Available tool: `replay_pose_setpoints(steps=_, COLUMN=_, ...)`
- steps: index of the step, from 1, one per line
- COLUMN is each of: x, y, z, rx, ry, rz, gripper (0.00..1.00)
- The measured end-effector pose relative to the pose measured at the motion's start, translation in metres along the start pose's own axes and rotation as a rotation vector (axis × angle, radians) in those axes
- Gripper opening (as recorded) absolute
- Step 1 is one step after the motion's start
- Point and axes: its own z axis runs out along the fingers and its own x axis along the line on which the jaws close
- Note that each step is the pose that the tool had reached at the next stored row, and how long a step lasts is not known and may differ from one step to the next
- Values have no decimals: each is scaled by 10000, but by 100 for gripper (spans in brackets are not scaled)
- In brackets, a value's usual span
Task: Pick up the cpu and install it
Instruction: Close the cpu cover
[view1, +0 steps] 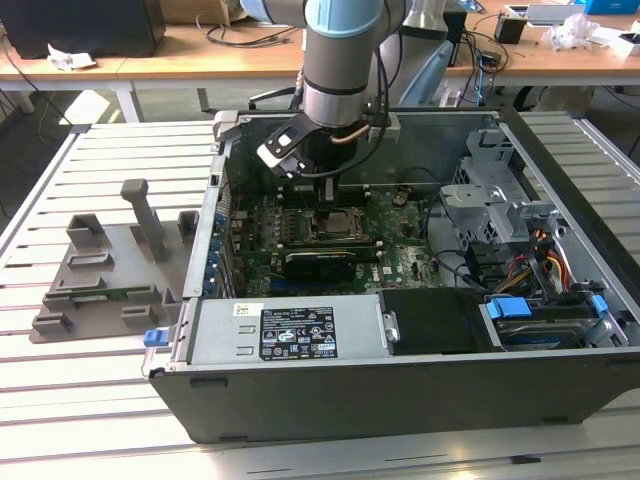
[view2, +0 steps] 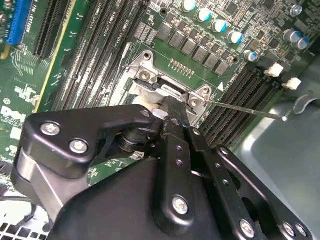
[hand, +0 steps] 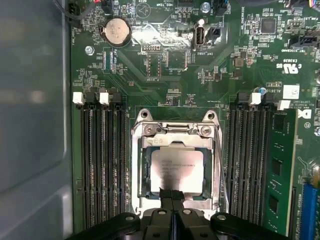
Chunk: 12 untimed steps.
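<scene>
The cpu (hand: 177, 166), a flat square chip with a dull silver top and a dark-green rim, lies flat inside the metal socket frame (hand: 135, 165) on the green motherboard. My gripper (hand: 172, 196) hangs just over the chip's near edge, its two black fingers pressed together with no gap and nothing between them. In the second wrist view the fingertips (view2: 172, 107) reach down to the socket frame (view2: 150, 75). In the exterior view the arm stands upright inside the open computer case, with the gripper (view1: 322, 190) above the cpu (view1: 340, 222).
Memory slots (hand: 100, 160) flank the socket on both sides. A thin lever rod (view2: 245, 110) sticks out from the socket. The case walls (view1: 400, 390), a drive cage (view1: 490, 200) and cables (view1: 545, 260) hem the arm in. A grey fixture plate (view1: 100, 270) lies at the exterior view's left.
</scene>
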Motion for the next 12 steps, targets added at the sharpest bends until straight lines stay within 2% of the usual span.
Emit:
replay_pose_setpoints(steps=2, x=-2, y=1, z=38, rx=1, ry=4, rz=-1, gripper=11)
replay_pose_setpoints(steps=4, x=-2, y=2, z=44, rx=3, ry=15, rz=-3, gripper=11)
replay_pose_setpoints(steps=6, x=-5, y=139, z=37, rx=2, ry=31, rz=-5, gripper=11)
replay_pose_setpoints(steps=8, x=-4, y=218, z=32, rx=5, ry=38, rz=-5, gripper=11)
replay_pose_setpoints(steps=9, x=-2, y=285, z=19, rx=12, ry=47, rz=-9, gripper=11)
replay_pose_setpoints(steps=12, x=-2, y=305, z=-39, rx=23, ry=40, rz=-7, gripper=11)
